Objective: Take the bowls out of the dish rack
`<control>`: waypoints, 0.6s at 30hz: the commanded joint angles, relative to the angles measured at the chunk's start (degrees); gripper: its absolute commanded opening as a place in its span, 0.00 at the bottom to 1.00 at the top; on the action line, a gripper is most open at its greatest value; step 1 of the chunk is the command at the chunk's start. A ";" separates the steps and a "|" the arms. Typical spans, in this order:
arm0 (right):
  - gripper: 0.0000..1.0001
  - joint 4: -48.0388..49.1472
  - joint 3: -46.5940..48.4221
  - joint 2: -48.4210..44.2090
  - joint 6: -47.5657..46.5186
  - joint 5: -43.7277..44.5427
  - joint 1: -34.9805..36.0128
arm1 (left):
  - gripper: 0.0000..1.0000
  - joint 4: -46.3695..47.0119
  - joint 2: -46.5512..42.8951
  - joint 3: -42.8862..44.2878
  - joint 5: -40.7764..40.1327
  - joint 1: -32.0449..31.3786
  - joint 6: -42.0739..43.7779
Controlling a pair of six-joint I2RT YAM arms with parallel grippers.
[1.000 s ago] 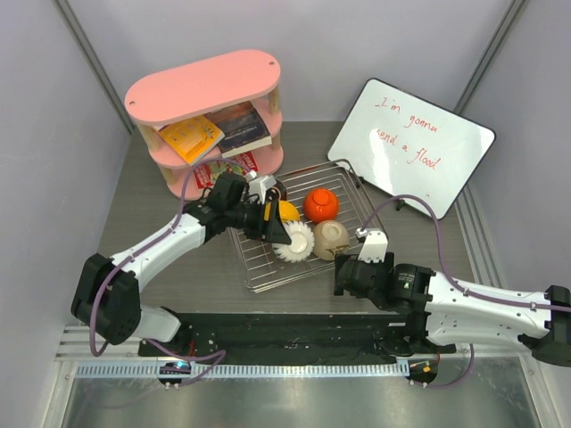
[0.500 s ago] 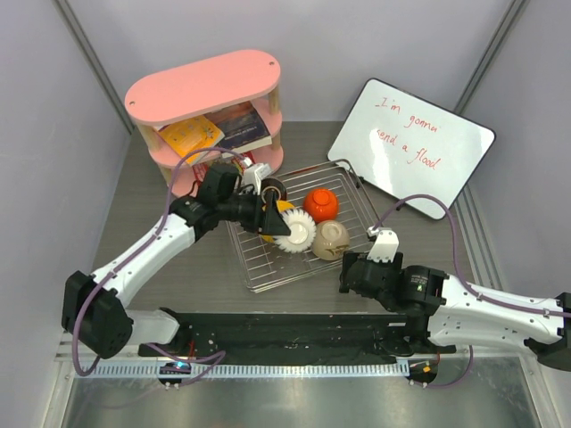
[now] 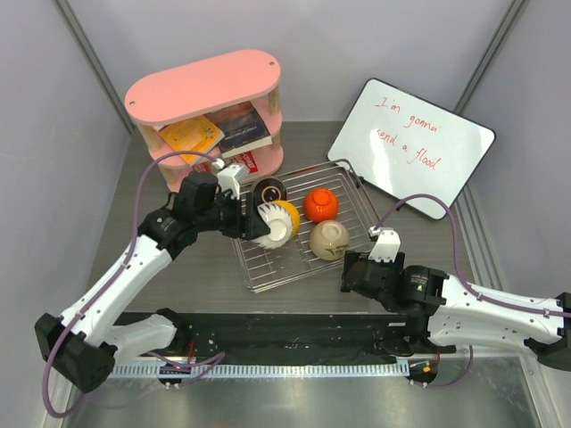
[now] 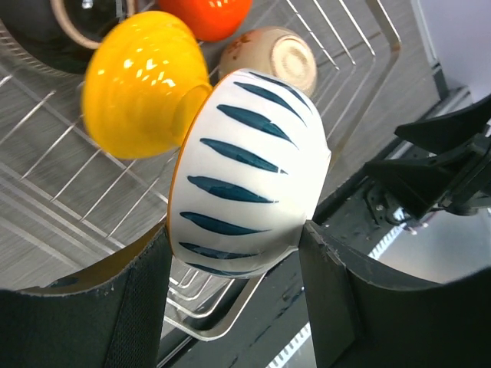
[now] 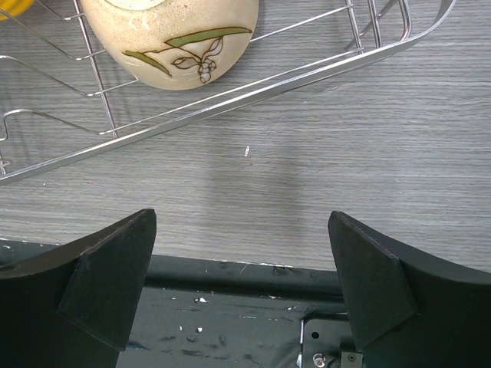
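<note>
Left end effector (image 4: 230, 249) grips striped bowl (image 4: 249, 169) over dish rack (image 3: 285, 263); right end effector (image 5: 242, 222) open beside rim.

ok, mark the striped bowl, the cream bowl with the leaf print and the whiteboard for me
striped bowl (image 4: 247, 178): left wrist view, on its blue-striped outer wall.
cream bowl (image 5: 173, 34): right wrist view, on its side wall by the painted leaf.
whiteboard (image 3: 410, 147): top external view, middle of the writing surface.
</note>
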 commanded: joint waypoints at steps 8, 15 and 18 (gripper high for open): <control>1.00 0.05 0.74 -0.38 1.92 2.66 0.07 | 0.00 -12.73 -4.53 5.13 -24.01 -0.24 2.15; 1.00 0.22 -0.05 -1.61 2.45 2.65 0.07 | 0.00 -17.50 -9.10 6.46 -40.65 -0.24 1.00; 1.00 0.31 0.48 -1.00 1.92 2.65 0.07 | 0.00 -19.17 -8.58 6.63 -44.25 -0.24 1.00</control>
